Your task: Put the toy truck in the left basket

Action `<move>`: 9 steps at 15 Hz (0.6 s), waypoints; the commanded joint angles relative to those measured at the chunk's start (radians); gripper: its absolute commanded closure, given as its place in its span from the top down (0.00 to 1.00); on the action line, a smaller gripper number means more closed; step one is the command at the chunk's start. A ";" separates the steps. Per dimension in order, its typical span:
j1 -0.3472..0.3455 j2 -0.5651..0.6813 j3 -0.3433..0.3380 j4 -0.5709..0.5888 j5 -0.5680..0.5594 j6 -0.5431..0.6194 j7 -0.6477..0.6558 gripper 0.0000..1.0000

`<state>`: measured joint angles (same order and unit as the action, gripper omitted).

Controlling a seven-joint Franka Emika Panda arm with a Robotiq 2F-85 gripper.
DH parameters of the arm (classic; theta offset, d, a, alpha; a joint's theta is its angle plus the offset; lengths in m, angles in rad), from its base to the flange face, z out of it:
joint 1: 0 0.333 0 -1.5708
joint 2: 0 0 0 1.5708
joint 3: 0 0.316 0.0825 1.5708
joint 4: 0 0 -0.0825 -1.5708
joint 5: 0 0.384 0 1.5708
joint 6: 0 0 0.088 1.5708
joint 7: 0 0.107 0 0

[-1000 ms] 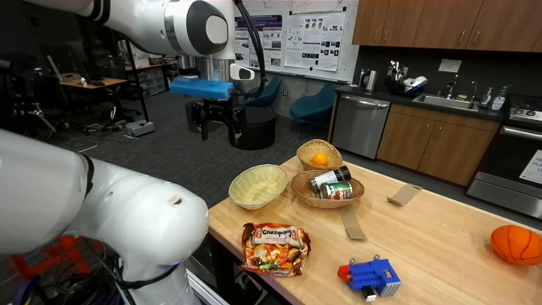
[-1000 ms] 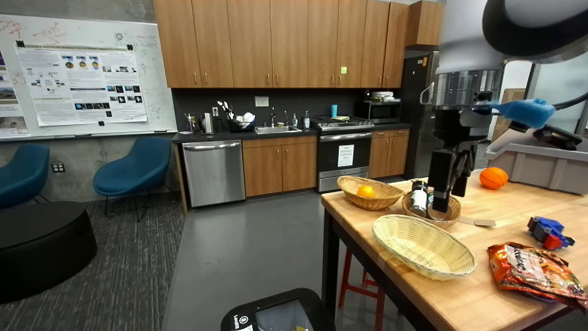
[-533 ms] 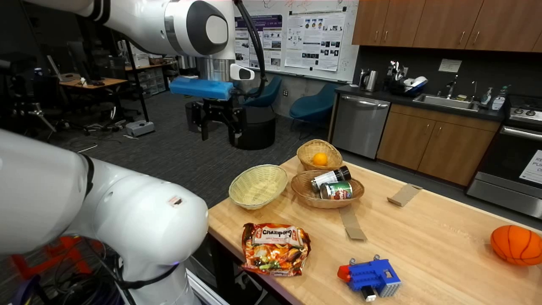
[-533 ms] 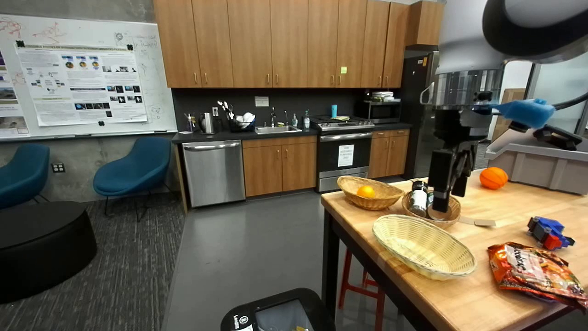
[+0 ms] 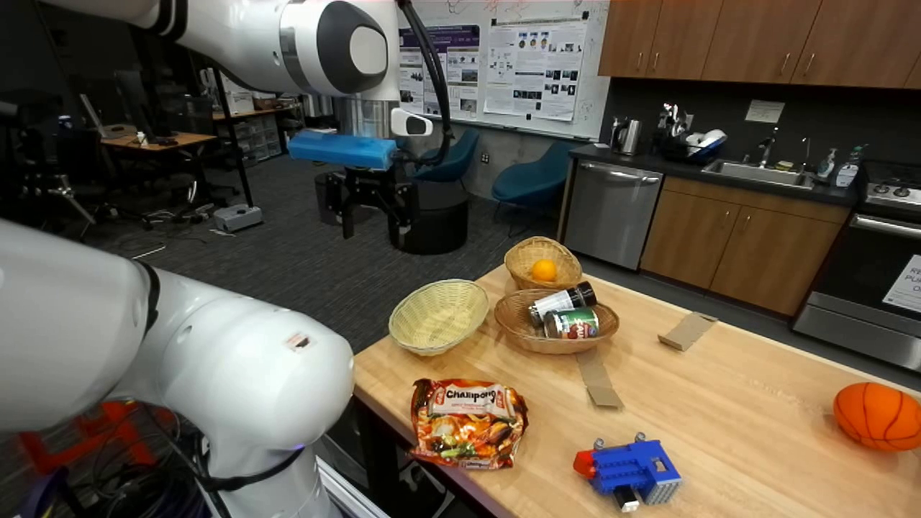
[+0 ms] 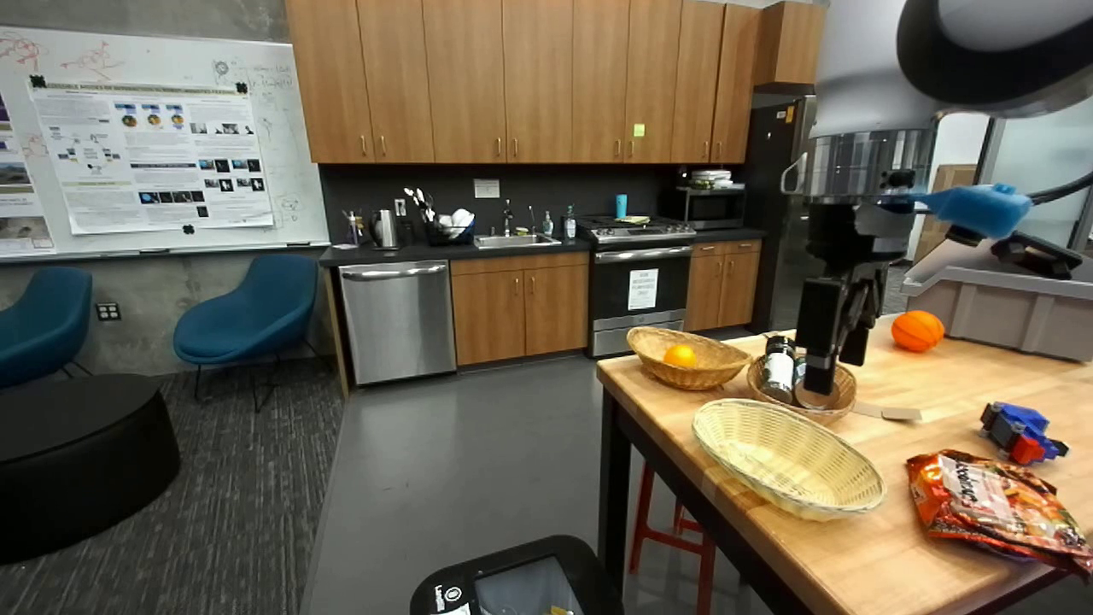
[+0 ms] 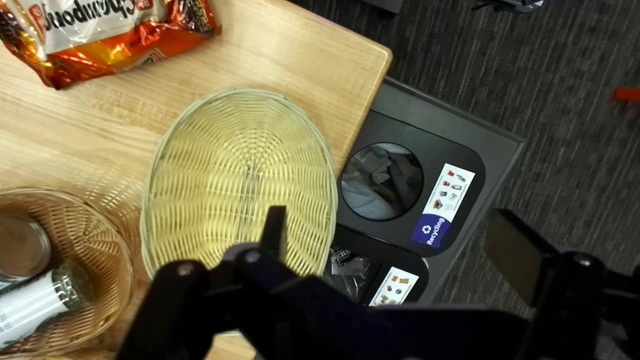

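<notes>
At the left of an exterior view, the white robot arm (image 5: 259, 367) stands beside the table (image 5: 727, 417). Next is the claw (image 5: 376, 229), high over the tabletop's level, its fingers (image 5: 348, 224) wide apart. Further right, the pale straw basket (image 5: 439, 316) sits at the table's edge; a Champong packet (image 5: 469, 426) lies near it. Further right still are a tan basket (image 5: 529, 253) holding an orange (image 5: 545, 270) and a brown basket (image 5: 550, 345) holding a green-labelled jar (image 5: 572, 324) and a black-capped jar (image 5: 555, 305). Blue with a red end, the toy truck (image 5: 627, 469) lies on the table, well apart from the straw basket. Rightmost rests a small orange basketball (image 5: 878, 416).
</notes>
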<state>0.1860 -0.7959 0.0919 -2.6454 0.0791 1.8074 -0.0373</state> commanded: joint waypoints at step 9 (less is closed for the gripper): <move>-0.029 -0.003 0.010 0.008 -0.014 -0.023 0.024 1.00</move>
<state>0.1835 -0.7958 0.0919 -2.6454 0.0794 1.8061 -0.0275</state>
